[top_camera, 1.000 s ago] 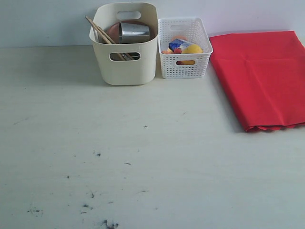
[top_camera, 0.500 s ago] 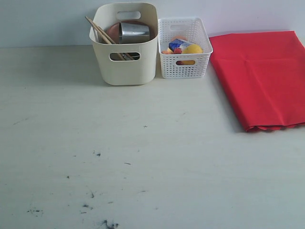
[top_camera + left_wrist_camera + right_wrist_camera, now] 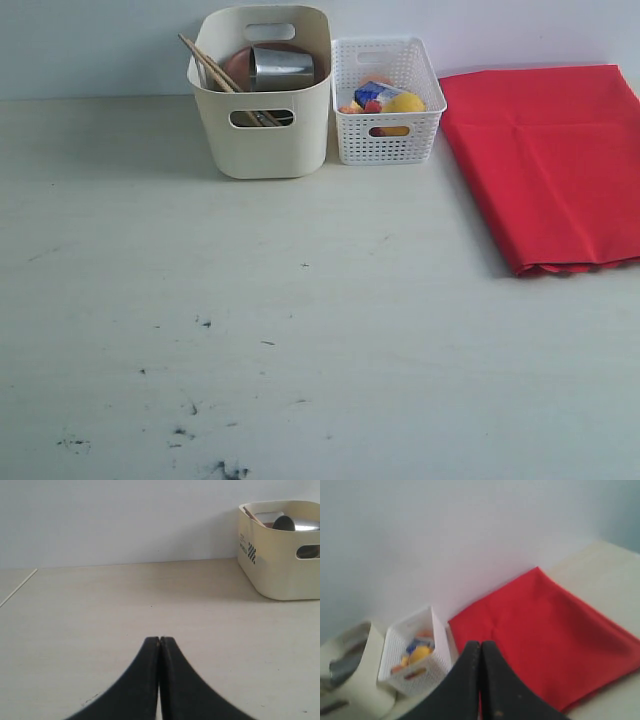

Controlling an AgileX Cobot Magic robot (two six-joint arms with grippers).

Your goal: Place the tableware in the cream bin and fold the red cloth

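Sitting in the cream bin (image 3: 262, 140): shiny steel cup (image 3: 281, 68) and tan chopsticks (image 3: 207, 62), at the back of the surface (image 3: 300, 330).
Red cloth (image 3: 545, 160): bright, folded flat, just beside the white basket (image 3: 385, 135).
Hard to see: things deep in the bin.
Jaws: both pairs pressed together, empty.

Bright, even, diffuse light in all views; the cream bin (image 3: 262, 150) in the exterior frame's upper left casts only a faint soft shadow on the surface (image 3: 350, 320). Its steel cup (image 3: 282, 68) glints. The right wrist picture is blurred throughout
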